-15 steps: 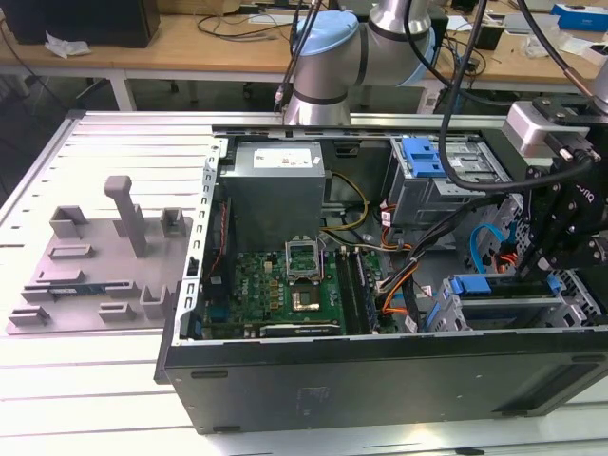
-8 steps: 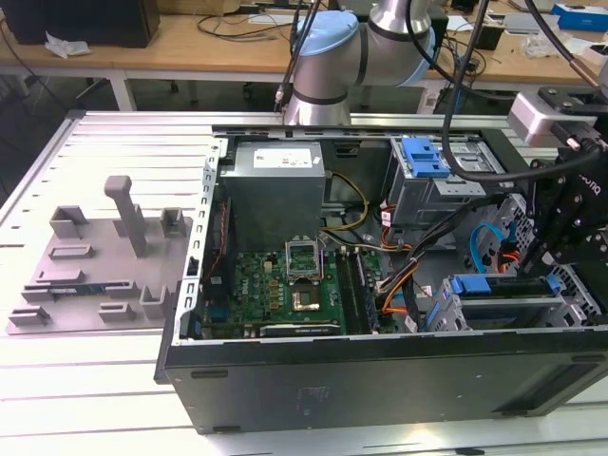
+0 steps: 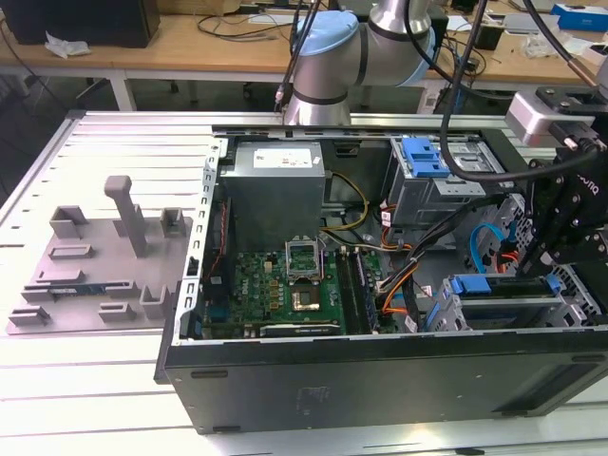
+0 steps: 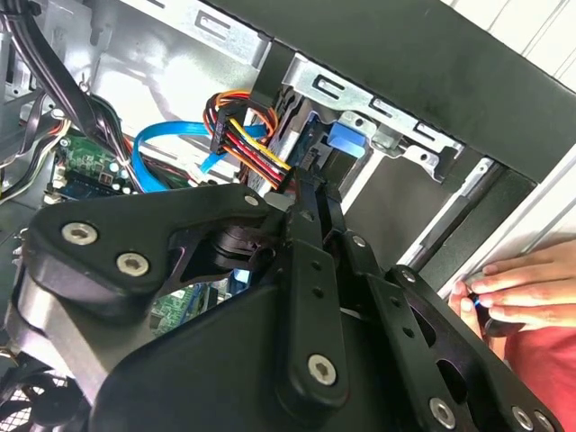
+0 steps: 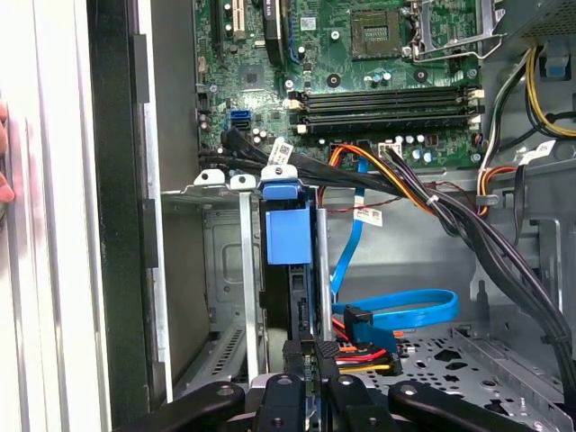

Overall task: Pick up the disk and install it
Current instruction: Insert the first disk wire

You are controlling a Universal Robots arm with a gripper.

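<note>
The open computer case [image 3: 380, 285] lies on its side on the slatted metal table [image 3: 85, 380], its green motherboard [image 3: 285, 285] facing up beside the grey power-supply box [image 3: 271, 190]. At the exterior view's right, the black gripper [image 3: 556, 252] reaches down into the drive cage [image 3: 513, 304] at the front corner of the case.

In the first wrist view the gripper [image 5: 310, 360] has its fingers [image 5: 326, 355] drawn narrow, close together on the edge of the disk [image 5: 301, 310]. The disk stands on edge inside the cage slot, its long axis running from the gripper toward the motherboard, with its blue plastic end tab [image 5: 288, 225] at the end nearest the board. The cage's metal walls [image 5: 247, 270] flank it closely on both sides.

A blue flat cable [image 5: 396, 306] and a bundle of red, orange and yellow wires [image 4: 256, 148] lie just beside the cage. A person's hands are beside the case, clear of its rim.
</note>
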